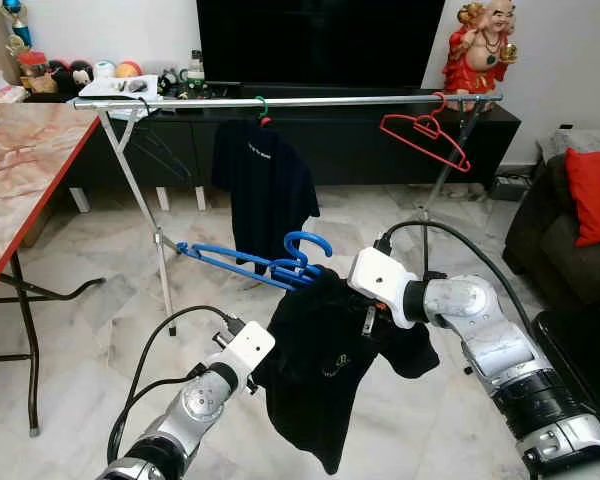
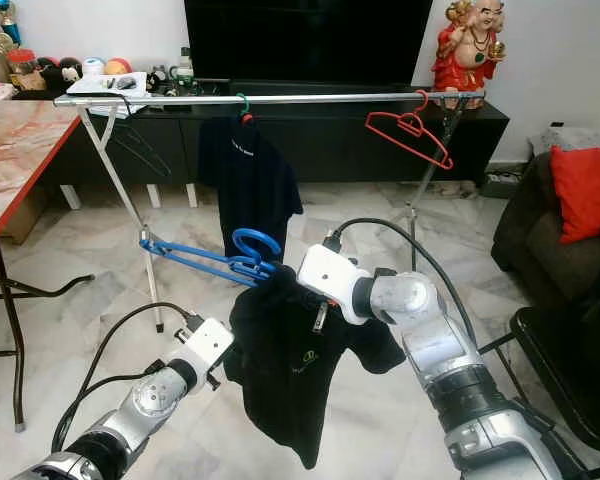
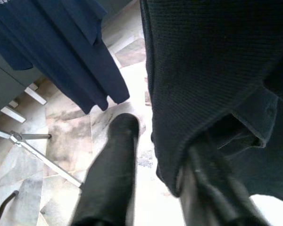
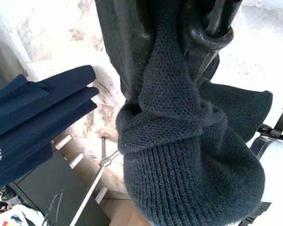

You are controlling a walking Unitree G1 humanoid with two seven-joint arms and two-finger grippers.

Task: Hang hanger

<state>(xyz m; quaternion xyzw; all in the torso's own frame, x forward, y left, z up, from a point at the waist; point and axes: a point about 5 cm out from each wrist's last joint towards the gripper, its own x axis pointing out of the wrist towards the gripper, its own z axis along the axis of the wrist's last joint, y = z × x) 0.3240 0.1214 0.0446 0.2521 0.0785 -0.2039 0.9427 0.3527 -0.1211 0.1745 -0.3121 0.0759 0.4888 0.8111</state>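
Gripping black shirt (image 1: 330, 370) collar, right claw (image 4: 179, 70) clamped (blue hangers (image 1: 270, 265) above), left claw (image 3: 151, 188) apart.

Black shirt (image 1: 330, 370) hides hanger (mostly).

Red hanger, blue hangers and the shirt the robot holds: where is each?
red hanger (image 1: 426, 129): left eye view, its lower bar.
blue hangers (image 1: 235, 263): left eye view, the long arm.
black shirt (image 1: 325, 375): left eye view, chest.

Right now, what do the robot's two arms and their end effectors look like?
Both arms are silver metal with rounded joints. Each wrist carries a white boxy block, and black cables loop out from behind it. The left end effector and the right end effector have long black fingers.
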